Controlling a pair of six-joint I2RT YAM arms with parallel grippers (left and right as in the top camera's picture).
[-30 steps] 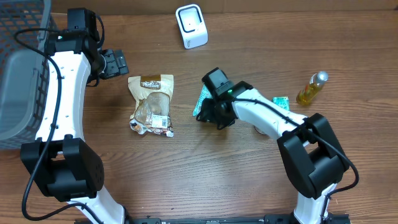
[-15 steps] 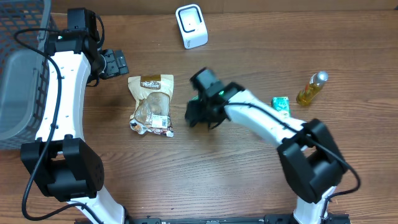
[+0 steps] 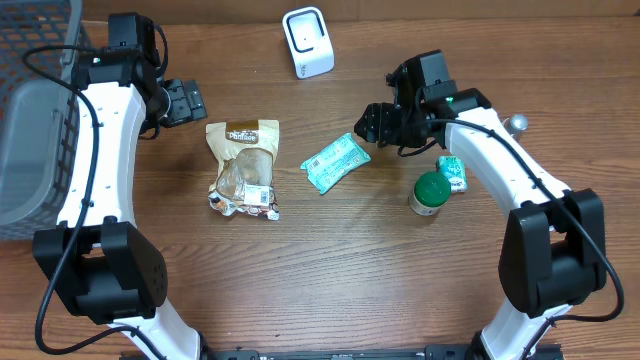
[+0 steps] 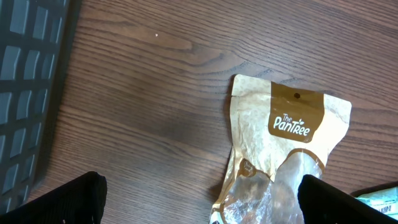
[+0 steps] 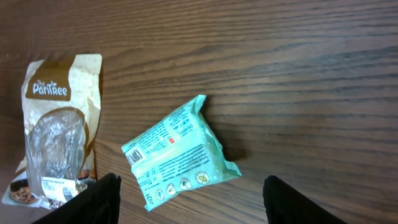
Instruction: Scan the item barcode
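**A:** How does the right gripper [image 3: 372, 122] stand?

**B:** Wide apart and holding nothing. Its wrist camera shows the two dark fingers [image 5: 99, 199] spread to either side. The teal packet [image 5: 177, 155] lies flat on the wooden table [image 3: 330, 270] just ahead of them, touching neither.

**A:** Can you read anything on that packet?

**B:** No, only rows of fine dark print, a small red and white mark and some round icons along the edge nearest the fingers. All of it is too small to read. There is a barcode at the packet's left end.

**A:** And beside the packet?

**B:** A brown and clear pouch [image 3: 243, 168] printed "The Pantree" lies to the left of the packet.

**A:** What about the left gripper [image 3: 188, 102]?

**B:** It is also spread wide and empty. The pouch's top edge lies just ahead of its fingers, closer to the right-hand one, and a grey mesh basket [image 3: 30, 110] sits off its other side.

**A:** Where is the scanner [image 3: 307, 42]?

**B:** The white unit stands by the far table edge, between the two grippers and nearer the right one, well apart from the packet. On the arm side of the right gripper stand a green-capped bottle [image 3: 430, 193] and a small teal box [image 3: 452, 170]
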